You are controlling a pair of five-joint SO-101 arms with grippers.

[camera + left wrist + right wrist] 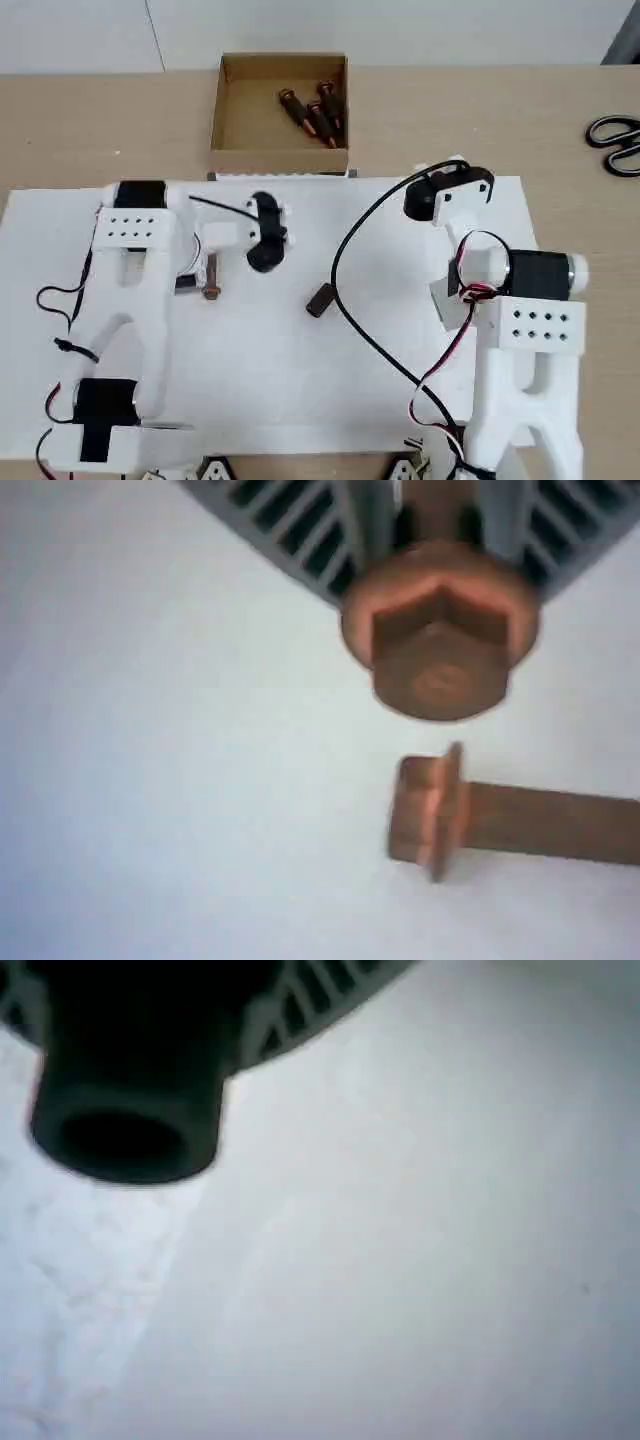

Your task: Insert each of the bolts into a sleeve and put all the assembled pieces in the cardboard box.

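white sheet (300, 400) covers a wooden desk (60, 120), scissors (615, 145) off it. left tool (440, 525) grips a bolt (440, 640), a second bolt (500, 815) lying nearby; right tool (150, 990) grips a sleeve (125, 1100). cardboard box (228, 110) holds assembled pieces (315, 108); a loose sleeve (320, 300) lies mid-sheet

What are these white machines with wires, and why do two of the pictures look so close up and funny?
They are two small robot arms, left arm and right arm, seen from above in the high view. The other two pictures come from cameras on their wrists. The left gripper pinches a copper-coloured bolt; a second bolt lies on the white sheet. The right gripper holds a black sleeve, a little tube for the bolt. A spare sleeve lies mid-sheet. Finished pieces sit in the cardboard box. Scissors lie off to the side.
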